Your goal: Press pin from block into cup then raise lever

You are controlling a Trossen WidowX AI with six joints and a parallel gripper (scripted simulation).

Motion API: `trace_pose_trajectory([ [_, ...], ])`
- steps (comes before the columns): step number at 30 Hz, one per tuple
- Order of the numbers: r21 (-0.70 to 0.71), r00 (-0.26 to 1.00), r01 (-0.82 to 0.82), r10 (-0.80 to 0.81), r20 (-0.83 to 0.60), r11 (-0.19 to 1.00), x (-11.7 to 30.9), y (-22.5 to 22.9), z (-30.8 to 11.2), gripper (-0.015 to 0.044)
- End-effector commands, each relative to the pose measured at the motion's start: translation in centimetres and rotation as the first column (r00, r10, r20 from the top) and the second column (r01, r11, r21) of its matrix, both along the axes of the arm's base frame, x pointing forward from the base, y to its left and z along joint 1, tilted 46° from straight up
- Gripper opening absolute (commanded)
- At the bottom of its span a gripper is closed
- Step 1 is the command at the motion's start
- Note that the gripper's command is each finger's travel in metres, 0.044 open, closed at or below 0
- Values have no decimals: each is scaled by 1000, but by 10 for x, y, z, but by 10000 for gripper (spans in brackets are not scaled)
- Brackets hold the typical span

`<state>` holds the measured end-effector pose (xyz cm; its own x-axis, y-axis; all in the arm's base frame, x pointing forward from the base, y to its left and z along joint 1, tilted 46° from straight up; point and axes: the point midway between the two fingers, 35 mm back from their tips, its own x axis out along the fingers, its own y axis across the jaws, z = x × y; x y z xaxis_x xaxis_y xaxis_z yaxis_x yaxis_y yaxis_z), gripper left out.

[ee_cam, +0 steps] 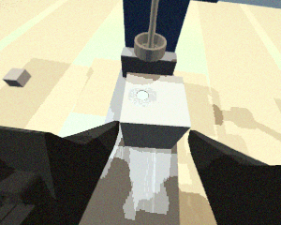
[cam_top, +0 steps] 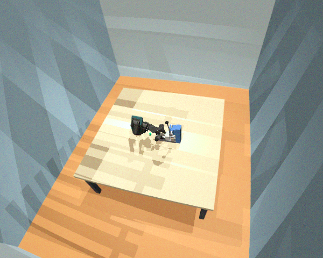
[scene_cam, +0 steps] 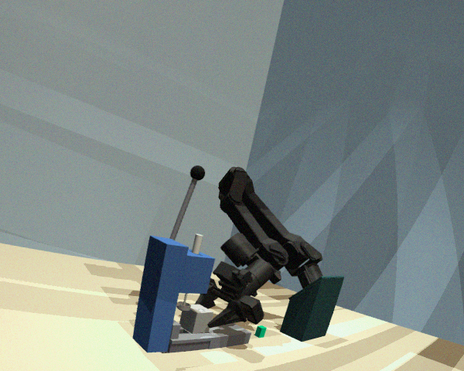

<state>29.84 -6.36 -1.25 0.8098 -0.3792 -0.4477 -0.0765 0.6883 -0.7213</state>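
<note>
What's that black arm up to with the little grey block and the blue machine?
The arm is setting up a pressing job. Its gripper has its fingers around the near end of the block, which sits on the bed of the blue press. I can't tell whether they grip it. The lever is up, so pressing hasn't begun.

The block sits on the press bed.
</note>
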Motion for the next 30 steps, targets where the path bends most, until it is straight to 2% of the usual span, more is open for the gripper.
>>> trace_pose_trajectory([
  [1,2,1000,4,-4,-1,1000,0,1,-2,300],
  [30,2,1000,4,-4,-1,1000,0,-3,1,300],
])
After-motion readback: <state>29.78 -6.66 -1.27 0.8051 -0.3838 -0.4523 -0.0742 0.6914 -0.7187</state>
